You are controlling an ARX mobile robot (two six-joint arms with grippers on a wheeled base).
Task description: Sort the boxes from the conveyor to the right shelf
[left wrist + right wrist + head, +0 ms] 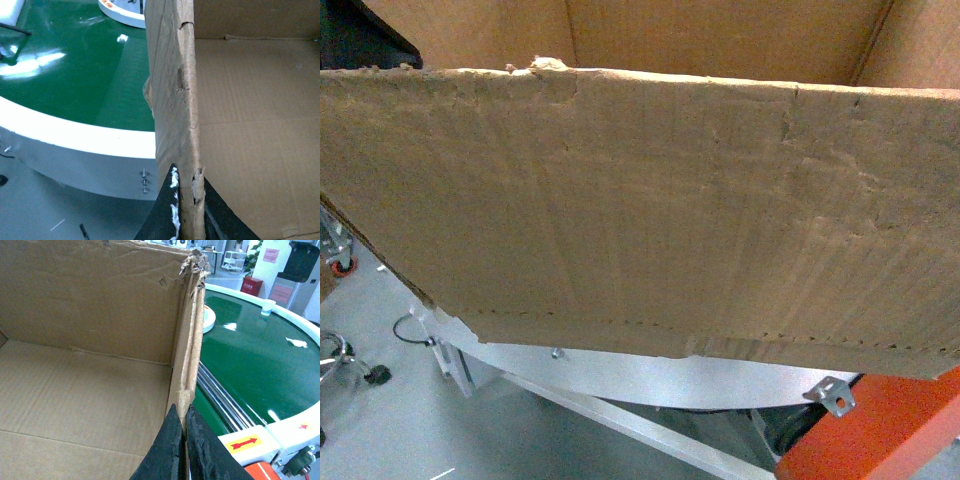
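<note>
Head view is nearly filled by the large brown corrugated cardboard box (640, 210), its ragged top edge tilted and its perforated line low on the near wall; beneath it shows the curved white rim of the conveyor (620, 370).

Left wrist view has the left tool (187, 210) pinched tight on the box's left wall, one finger inside and one outside, with the glossy green conveyor belt (75, 85) beside the box.

Right wrist view shows the right tool (182, 450) clamped the same way on the opposite torn wall. Gripping both walls likely keeps so wide a box steady for carrying toward the shelf, which is not in view.
</note>
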